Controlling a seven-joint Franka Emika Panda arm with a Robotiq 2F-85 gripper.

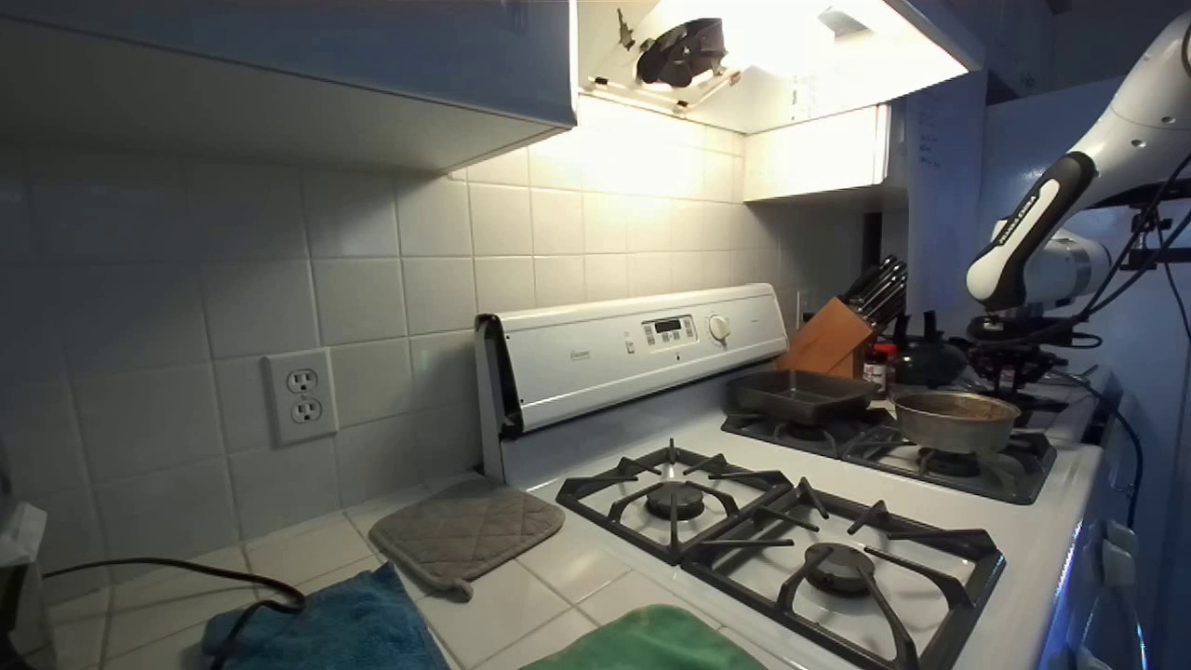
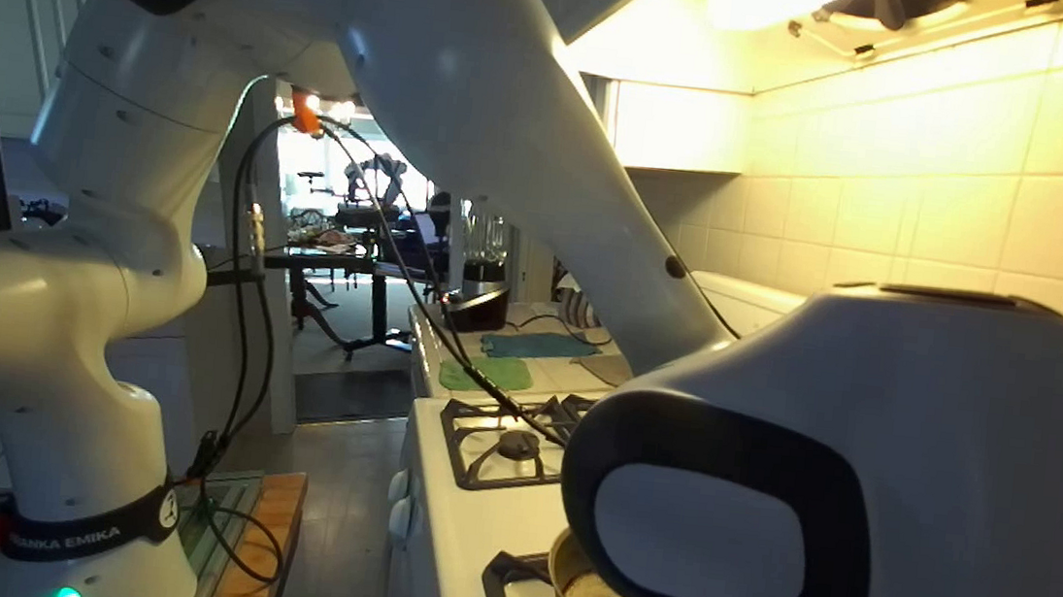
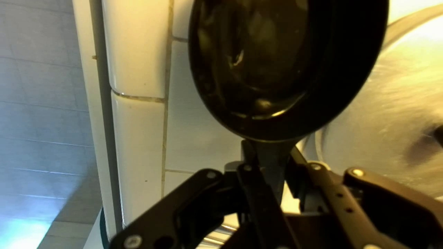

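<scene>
Two fingers [image 3: 300,174] are closed around the handle of a dark ladle [image 3: 277,86], one on each side, close up to the bowl. In the wrist view the ladle is seen over the tiled counter [image 3: 197,138], near its edge and beside a shiny round metal thing [image 3: 398,138]; whether the bowl rests on the tiles or hangs clear of them cannot be told. The step in hand is judged to be the securing and lifting of the ladle. The pinch is best checked for slip before any swing, since a narrow handle could be twisted by so wide a bowl. A straight rise is to be preferred first, so that the metal thing is not knocked. The bowl should be held level, as liquid may be carried in its glossy hollow, though this cannot be confirmed. Ample height should be allowed over the pot [image 1: 958,433], seen on the stove [image 1: 851,479] in both exterior views.
</scene>
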